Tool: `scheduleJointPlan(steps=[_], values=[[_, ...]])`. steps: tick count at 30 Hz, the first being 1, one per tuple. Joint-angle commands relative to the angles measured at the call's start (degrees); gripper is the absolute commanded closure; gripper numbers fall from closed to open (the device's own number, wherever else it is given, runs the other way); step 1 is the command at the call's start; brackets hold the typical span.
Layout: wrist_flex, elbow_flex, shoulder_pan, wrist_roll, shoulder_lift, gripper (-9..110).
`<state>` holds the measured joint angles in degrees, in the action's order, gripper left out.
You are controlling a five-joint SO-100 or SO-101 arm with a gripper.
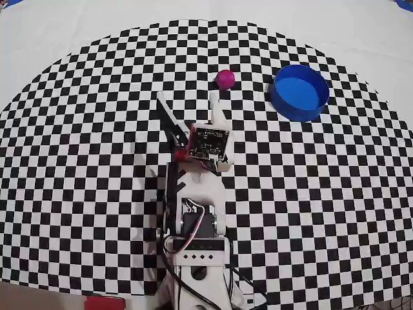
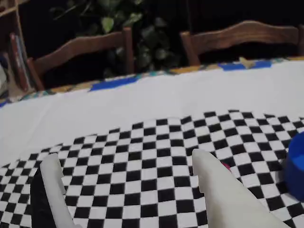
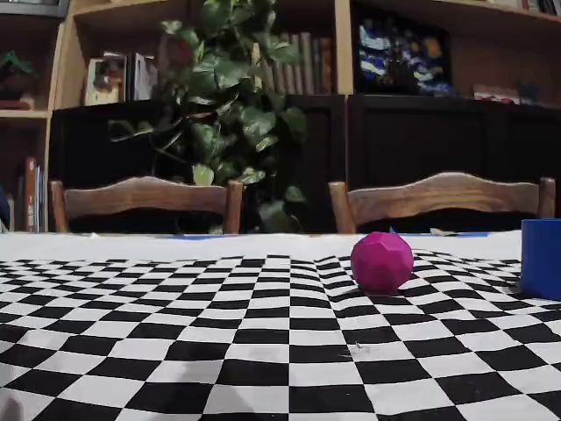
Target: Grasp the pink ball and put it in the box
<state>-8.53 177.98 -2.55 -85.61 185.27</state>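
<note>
The claw (image 1: 188, 97) is spread wide open and holds nothing, hanging over the checkered cloth (image 1: 77, 168) that covers the counter (image 1: 58, 32). In the overhead view the pink ball (image 1: 224, 79) rests on the cloth just past the tip of the white finger (image 1: 217, 108), a little to its right and apart from it. The blue box (image 1: 299, 92) stands well to the right of the ball, upright and empty. In the wrist view both fingers frame the cloth, and only a sliver of the ball (image 2: 225, 166) peeks out behind the right one, with the box (image 2: 297, 164) at the right edge. The low fixed view shows the ball (image 3: 381, 260) sitting on the cloth, the box (image 3: 541, 259) near it at the right edge, and two wooden chairs (image 3: 145, 203) behind the counter.
</note>
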Motion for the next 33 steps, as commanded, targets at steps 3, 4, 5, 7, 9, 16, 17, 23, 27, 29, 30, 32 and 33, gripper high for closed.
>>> scheduleJointPlan(steps=[3,4,5,7,9,16,17,23,27,29,30,32,33], values=[[0.0,0.4,-0.3,-3.3,1.1,69],[-0.2,0.4,-0.3,-3.3,1.1,69],[-0.2,0.4,-0.3,-3.3,1.1,69],[-0.2,0.4,-0.7,-3.3,1.1,69],[-0.3,0.4,-1.3,-3.3,0.9,69],[-1.2,0.4,-4.2,-3.3,-0.2,69],[-1.2,0.4,-4.2,-3.3,-0.4,69],[-0.4,0.4,-4.2,-3.3,-2.5,69],[-0.4,0.4,-4.2,-3.3,-4.0,69],[-0.4,0.4,-4.2,-3.3,-4.2,69],[-0.4,0.4,-4.2,-3.3,-4.2,69],[-0.1,0.4,-4.2,-3.3,-4.6,69],[0.7,0.4,-4.3,-3.3,-5.1,69]])
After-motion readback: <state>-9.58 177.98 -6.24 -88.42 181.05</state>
